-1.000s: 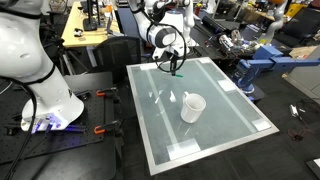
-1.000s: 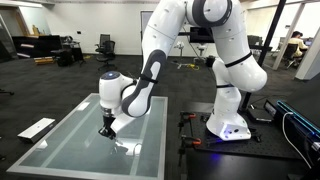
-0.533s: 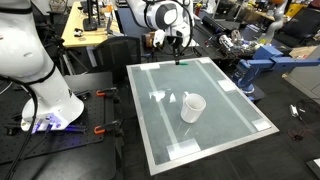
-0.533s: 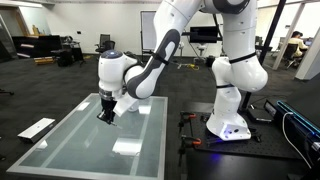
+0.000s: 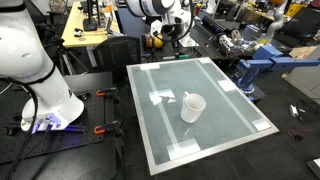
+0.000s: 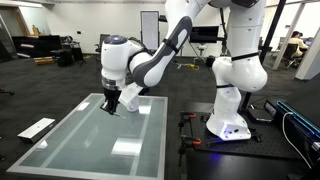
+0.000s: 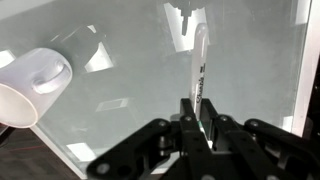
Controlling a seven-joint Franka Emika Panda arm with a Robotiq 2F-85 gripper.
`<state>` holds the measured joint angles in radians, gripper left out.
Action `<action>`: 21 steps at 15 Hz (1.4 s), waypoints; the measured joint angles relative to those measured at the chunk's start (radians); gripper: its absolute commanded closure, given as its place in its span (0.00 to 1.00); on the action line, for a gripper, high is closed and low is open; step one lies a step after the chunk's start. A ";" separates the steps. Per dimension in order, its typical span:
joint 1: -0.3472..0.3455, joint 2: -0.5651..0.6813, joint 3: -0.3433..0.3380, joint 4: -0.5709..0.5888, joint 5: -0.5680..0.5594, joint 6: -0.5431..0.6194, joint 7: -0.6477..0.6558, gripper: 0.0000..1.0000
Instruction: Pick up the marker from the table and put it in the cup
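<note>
- At the top centre of an exterior view the gripper [image 5: 172, 36] hangs near the upper edge of the table [image 5: 215, 85]. It is well apart from the cup [image 5: 192, 106], which stands near the middle of the frame with its mouth showing. The marker is too small to make out here, so this view does not show how the jaws stand.
- Left of centre in an exterior view the gripper [image 6: 111, 104] points down, clear of the table [image 6: 70, 140] and near its upper corner. Whether anything sits between the jaws is too small to tell, and I cannot find the cup in this frame.
- Low in the wrist view the gripper [image 7: 197, 125] is clamped on the marker [image 7: 201, 70]. The jaws pinch it near its middle, and one end runs up the frame, pale with print along it. The cup [image 7: 30, 85] sits at the left edge, well apart from the marker, and the glass of the table [image 7: 120, 60] fills the rest.
- The step in hand, as I judge it, is carrying the marker to the cup. The hold is near the middle, but the stick could still swing — hold the pinch firm and travel smoothly. Bring one end over the middle of the mouth, away from rim and handle. Then lower until that end is inside before letting go — a drop from height may bounce off the rim.
</note>
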<state>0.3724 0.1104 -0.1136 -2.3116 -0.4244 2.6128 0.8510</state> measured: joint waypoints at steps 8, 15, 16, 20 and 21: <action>-0.031 0.004 0.013 0.033 -0.342 -0.062 0.415 0.97; -0.063 0.011 0.138 0.096 -0.578 -0.411 0.849 0.97; -0.063 0.015 0.153 0.105 -0.590 -0.464 0.894 0.97; -0.064 0.042 0.193 0.143 -0.632 -0.626 1.047 0.97; -0.065 0.050 0.197 0.150 -0.645 -0.649 1.077 0.97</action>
<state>0.3074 0.1605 0.0834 -2.1615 -1.0696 1.9638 1.9285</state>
